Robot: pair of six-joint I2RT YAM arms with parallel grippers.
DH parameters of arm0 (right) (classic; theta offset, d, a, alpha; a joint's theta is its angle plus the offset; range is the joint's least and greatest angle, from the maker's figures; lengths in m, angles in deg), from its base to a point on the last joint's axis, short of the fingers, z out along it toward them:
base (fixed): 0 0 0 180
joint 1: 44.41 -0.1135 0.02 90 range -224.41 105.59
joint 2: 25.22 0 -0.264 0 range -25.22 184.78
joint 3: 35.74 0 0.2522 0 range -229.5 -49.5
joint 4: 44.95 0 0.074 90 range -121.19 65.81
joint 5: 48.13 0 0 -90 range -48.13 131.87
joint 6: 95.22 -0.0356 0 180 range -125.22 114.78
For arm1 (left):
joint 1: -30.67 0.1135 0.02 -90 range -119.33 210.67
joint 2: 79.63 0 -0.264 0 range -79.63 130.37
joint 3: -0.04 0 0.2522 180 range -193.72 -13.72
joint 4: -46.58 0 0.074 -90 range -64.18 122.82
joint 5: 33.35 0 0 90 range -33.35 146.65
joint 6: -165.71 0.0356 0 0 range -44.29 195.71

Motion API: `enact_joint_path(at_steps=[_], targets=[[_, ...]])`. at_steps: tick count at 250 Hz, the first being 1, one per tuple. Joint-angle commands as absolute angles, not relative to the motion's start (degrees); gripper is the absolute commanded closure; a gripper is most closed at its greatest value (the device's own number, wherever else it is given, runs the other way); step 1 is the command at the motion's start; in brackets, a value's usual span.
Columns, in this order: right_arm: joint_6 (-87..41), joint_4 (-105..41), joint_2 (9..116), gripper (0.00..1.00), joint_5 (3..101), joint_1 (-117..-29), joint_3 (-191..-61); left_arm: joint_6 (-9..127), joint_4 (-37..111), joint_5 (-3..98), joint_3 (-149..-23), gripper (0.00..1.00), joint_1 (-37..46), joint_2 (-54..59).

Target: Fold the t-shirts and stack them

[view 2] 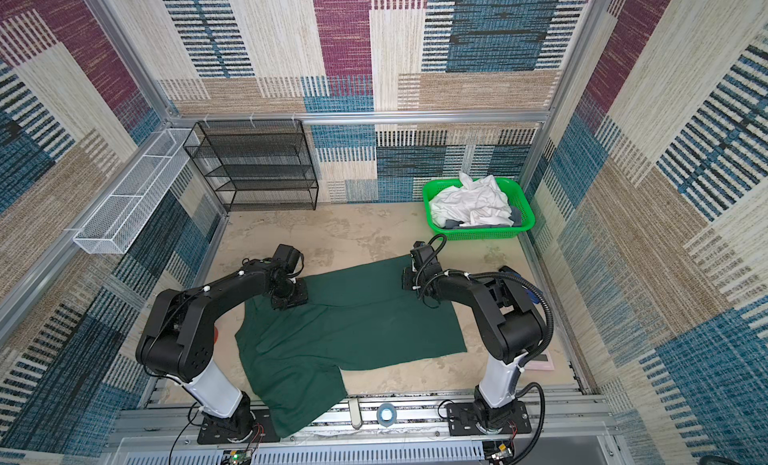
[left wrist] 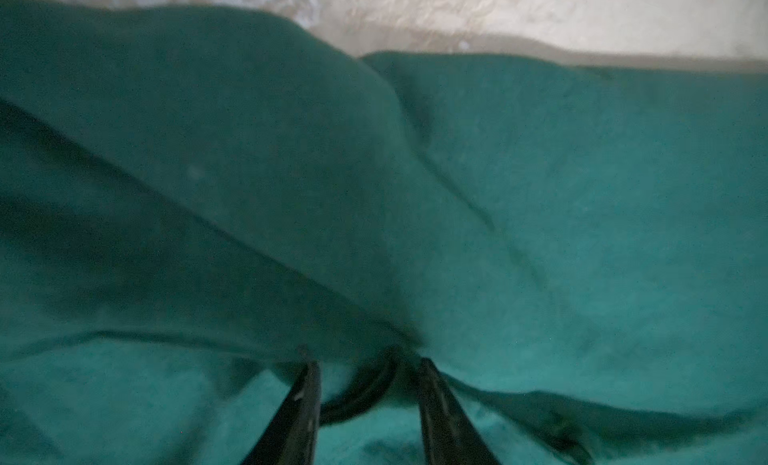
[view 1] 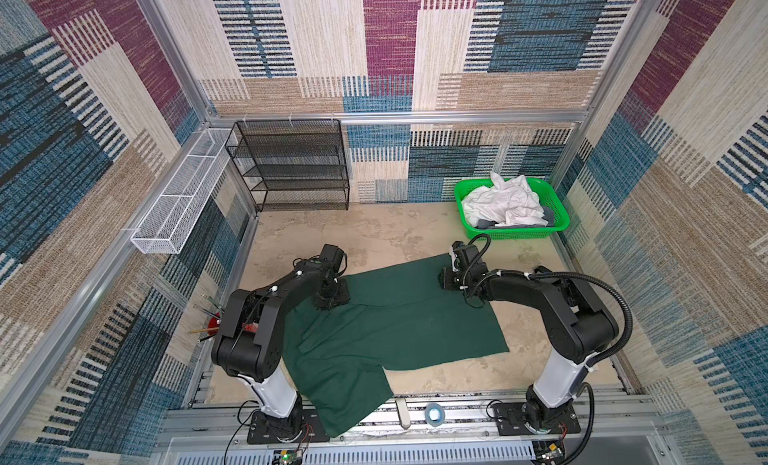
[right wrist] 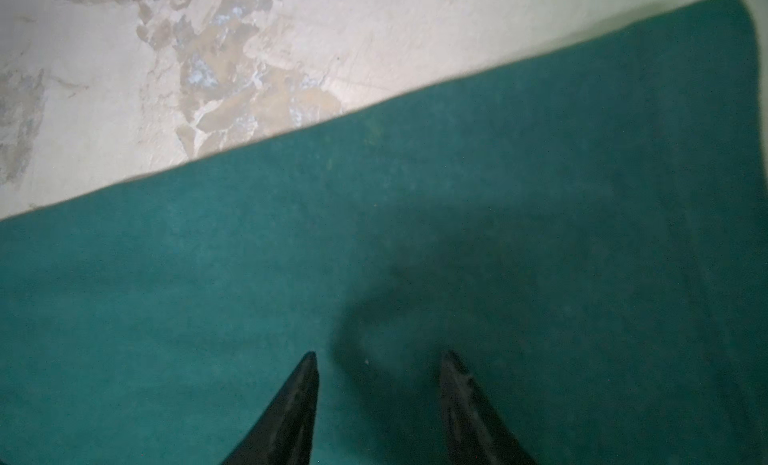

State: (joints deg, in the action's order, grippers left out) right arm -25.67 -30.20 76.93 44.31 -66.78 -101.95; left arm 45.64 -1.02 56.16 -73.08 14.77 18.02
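Observation:
A large dark green t-shirt lies spread on the table in both top views, and one part of it hangs over the front edge. My left gripper is down on the shirt just in from its far edge. In the left wrist view the left gripper has its jaws apart, with a raised fold of green cloth running up to the tips. My right gripper stands open over flat cloth near the shirt's far right edge, also shown in the right wrist view. White t-shirts and grey fabric are piled in the basket.
The bright green plastic basket sits at the back right. A black mesh shelf stands against the back wall, and a white wire tray hangs on the left wall. A roll of tape lies on the front rail.

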Motion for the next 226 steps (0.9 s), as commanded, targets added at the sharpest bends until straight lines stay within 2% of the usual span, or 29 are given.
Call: enact_joint_path(at_steps=[1, 37, 82, 131, 177, 226], targets=[[-25.5, -28.4, 77.0, 0.51, 44.8, -66.8, -101.9, 45.2, -0.2, 55.3, -73.3, 0.64, 14.3, 18.8], [-25.4, -28.3, 76.8, 0.50, 44.7, -66.8, -101.6, 44.9, -0.6, 55.0, -73.4, 0.84, 14.1, 18.5], [-25.6, -28.4, 76.8, 0.50, 45.0, -66.8, -101.5, 43.7, -2.1, 55.4, -71.6, 1.00, 13.4, 14.5], [-26.5, -27.3, 76.8, 0.51, 43.5, -66.8, -101.9, 41.9, -5.8, 53.9, -68.6, 1.00, 10.8, 7.5], [-27.1, -27.3, 76.6, 0.51, 43.2, -66.8, -101.9, 39.4, -11.2, 50.3, -65.0, 1.00, 4.9, -1.4], [-27.3, -27.3, 76.7, 0.51, 42.7, -66.8, -102.5, 38.8, -11.3, 37.2, -60.0, 0.74, 1.5, -7.2]])
